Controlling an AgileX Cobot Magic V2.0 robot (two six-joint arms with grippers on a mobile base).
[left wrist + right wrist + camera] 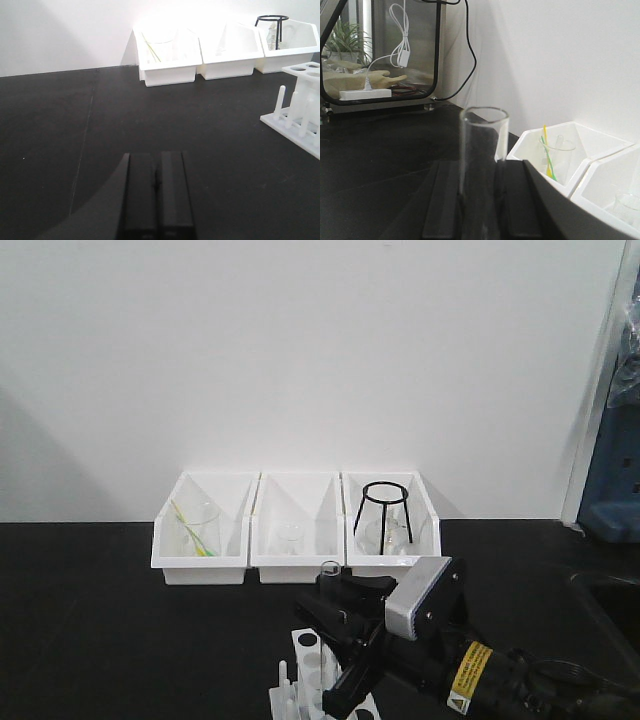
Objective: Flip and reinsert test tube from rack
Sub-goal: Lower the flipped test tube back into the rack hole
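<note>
The right gripper [479,172] is clamped on the test tube [482,135], one black finger pressed to each side of the glass. The tube stands upright between them, open rim on top, long axis vertical. In the front view it sits directly over the white rack [312,665]; the gripper hides whether its lower end is in a hole. The left gripper [156,195] hangs over bare black table [50,150], fingers pressed together and holding nothing, the rack off to its right. The right arm is nearer, so flipping the tube probably falls to its wrist
</note>
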